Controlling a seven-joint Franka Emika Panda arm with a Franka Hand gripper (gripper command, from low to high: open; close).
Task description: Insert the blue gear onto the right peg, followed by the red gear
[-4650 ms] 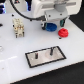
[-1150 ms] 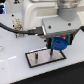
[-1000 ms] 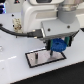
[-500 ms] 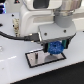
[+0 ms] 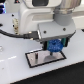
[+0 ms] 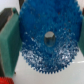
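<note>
A black cable (image 5: 15, 34) runs across the white table (image 5: 12, 65).

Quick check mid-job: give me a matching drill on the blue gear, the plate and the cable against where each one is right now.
Things:
1. blue gear
2. plate
3. cable

Places:
A. lies flat on the table, below the arm
B. clamped in the gripper, above the plate
C. runs from the arm toward the exterior view's left

Pairs: 1-B, 2-A, 3-C
</note>
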